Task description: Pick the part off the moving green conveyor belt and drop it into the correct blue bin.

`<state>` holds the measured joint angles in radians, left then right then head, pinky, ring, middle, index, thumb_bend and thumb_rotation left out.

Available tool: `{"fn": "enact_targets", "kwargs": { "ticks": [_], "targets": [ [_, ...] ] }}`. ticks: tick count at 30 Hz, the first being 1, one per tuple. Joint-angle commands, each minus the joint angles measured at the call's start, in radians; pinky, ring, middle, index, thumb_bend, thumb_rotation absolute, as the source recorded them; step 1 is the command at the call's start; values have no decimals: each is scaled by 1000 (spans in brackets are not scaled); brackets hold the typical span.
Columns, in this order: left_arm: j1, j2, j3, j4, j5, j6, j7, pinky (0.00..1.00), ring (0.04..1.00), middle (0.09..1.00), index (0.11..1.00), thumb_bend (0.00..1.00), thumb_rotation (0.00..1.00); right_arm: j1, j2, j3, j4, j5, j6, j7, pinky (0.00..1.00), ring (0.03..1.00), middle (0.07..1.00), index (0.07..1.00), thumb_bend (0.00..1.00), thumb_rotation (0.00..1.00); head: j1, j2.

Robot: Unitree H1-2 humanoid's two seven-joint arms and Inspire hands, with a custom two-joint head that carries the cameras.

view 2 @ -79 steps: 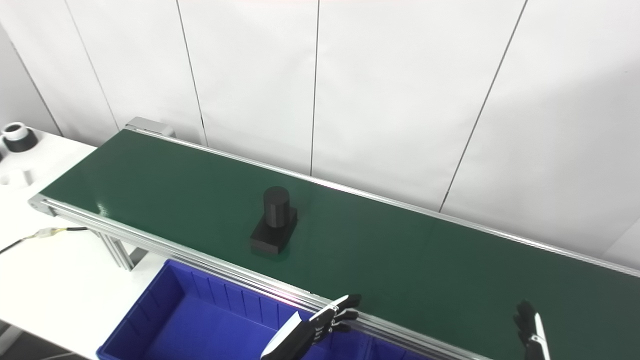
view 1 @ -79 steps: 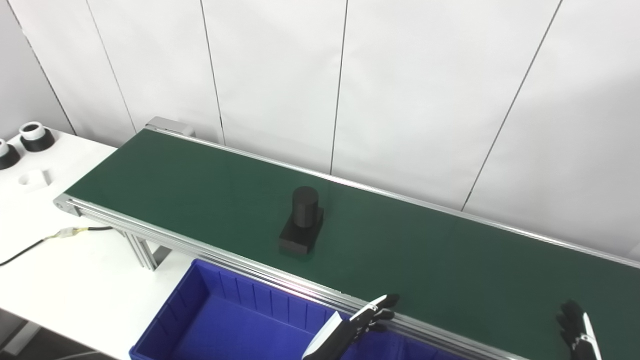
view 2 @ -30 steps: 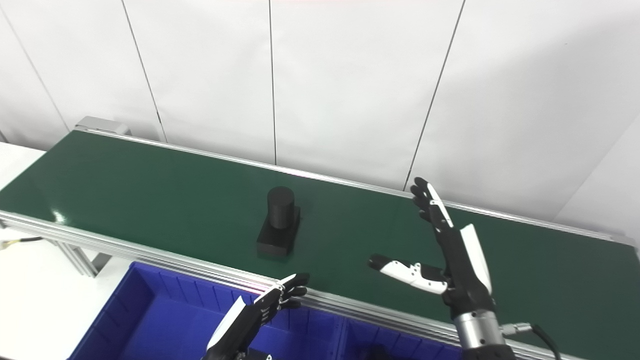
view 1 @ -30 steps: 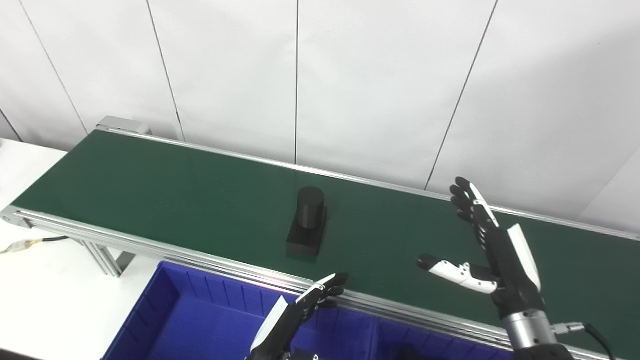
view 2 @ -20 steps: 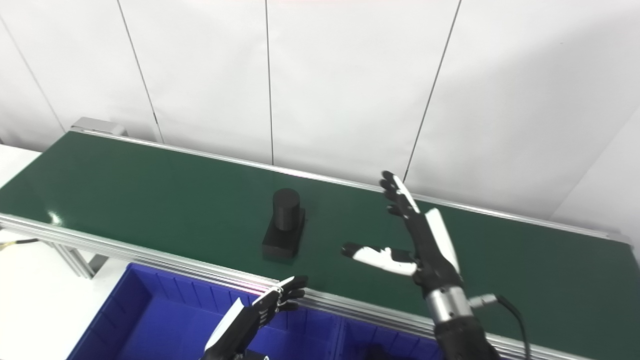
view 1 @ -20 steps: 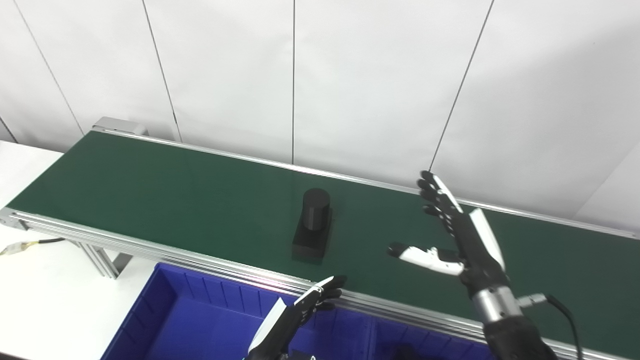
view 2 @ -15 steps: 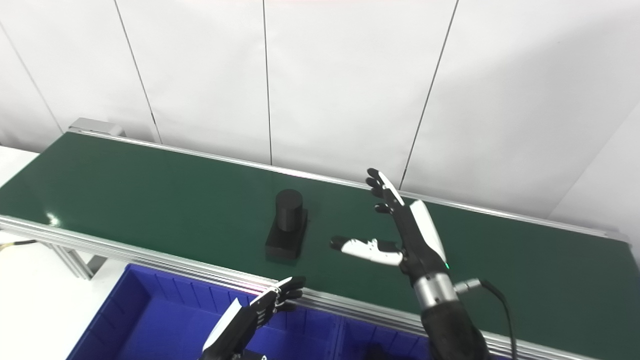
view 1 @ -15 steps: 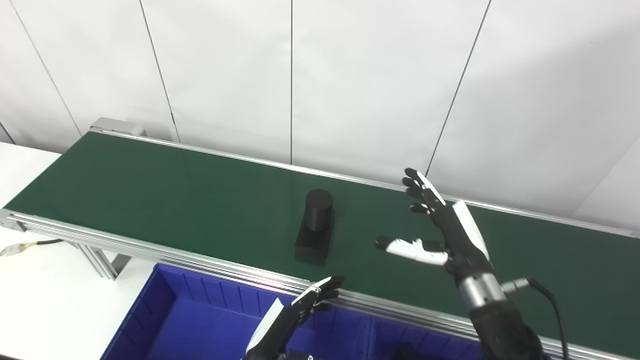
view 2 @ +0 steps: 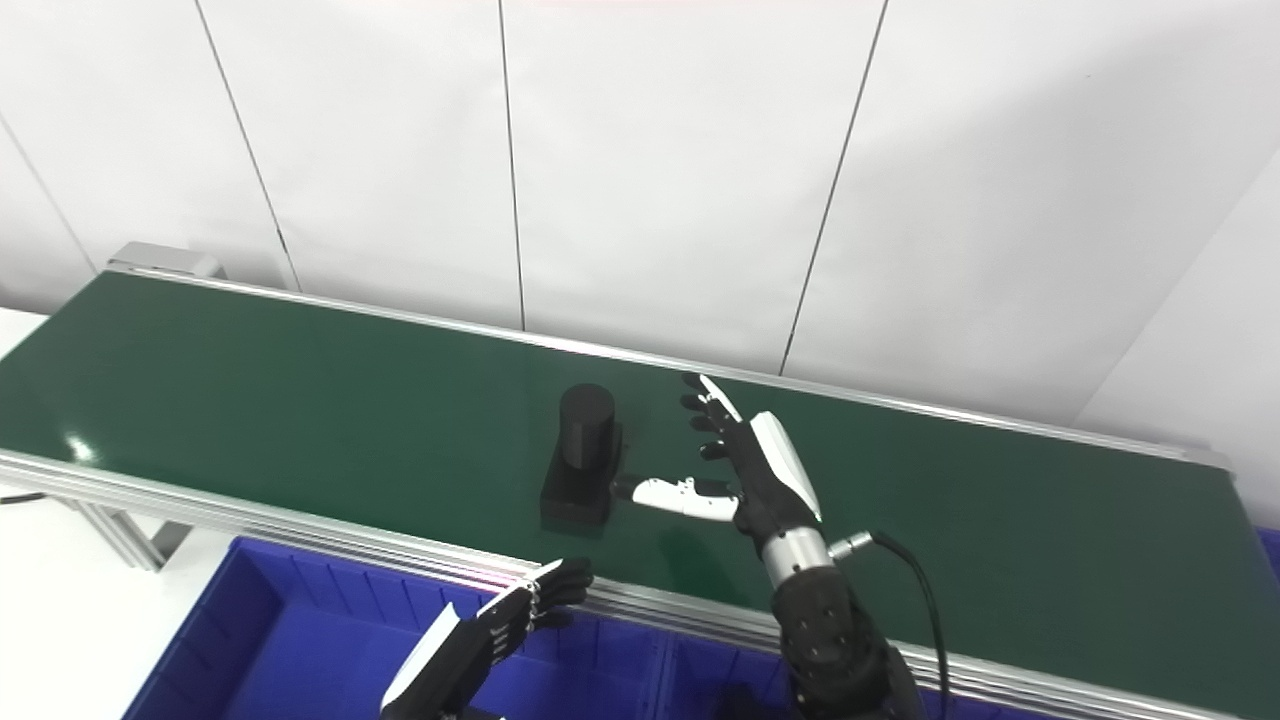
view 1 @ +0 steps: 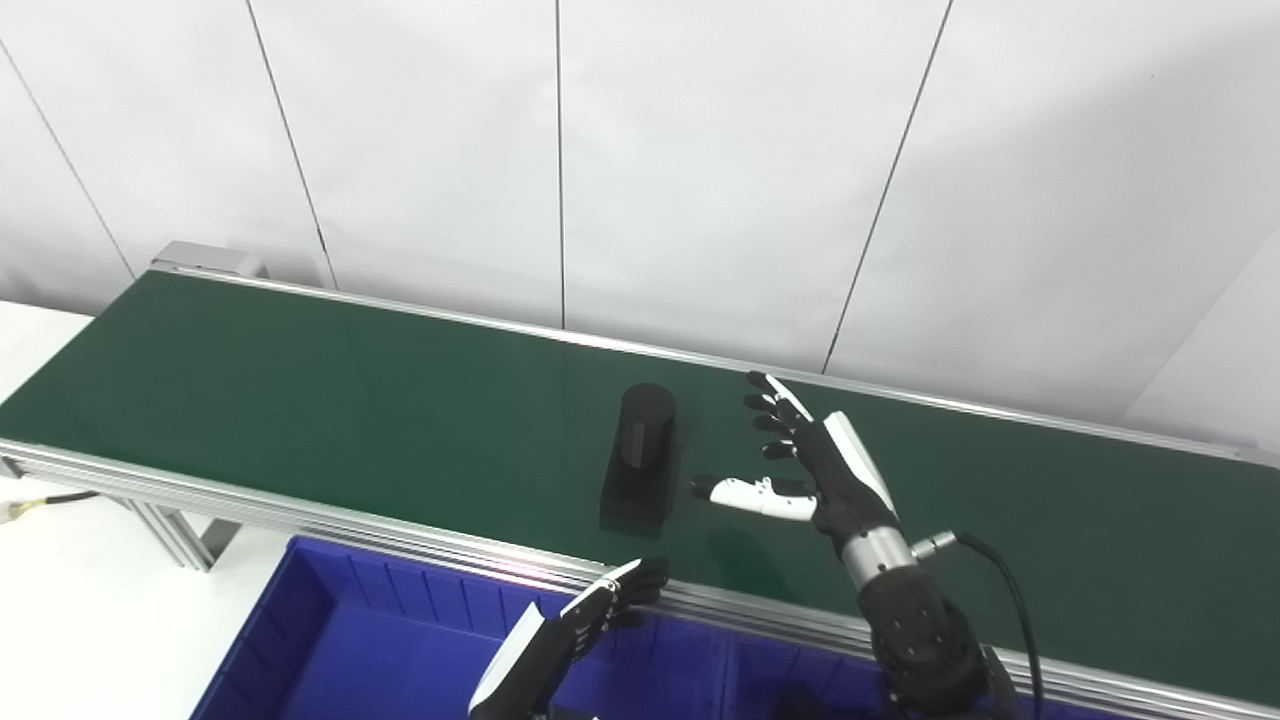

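Observation:
A black part (view 1: 640,455), a short cylinder standing on an oblong base, sits near the middle of the green conveyor belt (view 1: 350,400). My right hand (view 1: 810,465) is open just to the right of the part, above the belt, with its thumb stretched toward the part's base and a small gap between them. My left hand (view 1: 575,630) is open and empty, low at the belt's near rail, above the blue bin (view 1: 400,640). In the right eye view the part (view 2: 583,457) and right hand (view 2: 745,465) show the same.
The belt's aluminium rails (view 1: 300,505) run along both long sides. A second blue bin section (view 1: 800,680) lies under my right arm. A white table (view 1: 70,590) and a cable (view 1: 40,500) are at the left. White wall panels stand behind.
My right hand has come down and moved left, close to the part. The part has drifted slightly right on the belt. My left hand has stayed put. The camera has shifted.

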<state>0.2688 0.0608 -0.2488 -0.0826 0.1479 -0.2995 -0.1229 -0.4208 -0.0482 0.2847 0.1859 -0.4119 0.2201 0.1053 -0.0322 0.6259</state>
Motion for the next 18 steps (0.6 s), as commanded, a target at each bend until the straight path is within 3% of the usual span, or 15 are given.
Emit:
{"fn": "enact_targets", "kwargs": {
  "ticks": [1, 7, 11, 18],
  "targets": [
    [-6, 0, 0, -6, -8, -56, 4, 809, 855, 872, 860, 807, 304, -62, 18, 7, 7, -6, -59, -23, 738, 856, 903, 958, 952, 473, -4, -5],
    [3, -2, -3, 7, -39, -79, -5, 800, 846, 861, 853, 814, 301, -100, 38, 1, 97, 17, -56, -31, 754, 860, 897, 954, 964, 462, -20, -11],
    [4, -2, -3, 19, -44, -97, -8, 798, 848, 860, 852, 823, 312, -124, 45, 7, 143, 2, -53, -44, 696, 837, 908, 955, 962, 451, -24, -13],
    [9, 4, -7, 25, -47, -113, -17, 795, 854, 869, 860, 812, 301, -184, 52, 25, 230, -24, -45, -69, 689, 844, 933, 970, 953, 439, -41, -16]
  ]
}}
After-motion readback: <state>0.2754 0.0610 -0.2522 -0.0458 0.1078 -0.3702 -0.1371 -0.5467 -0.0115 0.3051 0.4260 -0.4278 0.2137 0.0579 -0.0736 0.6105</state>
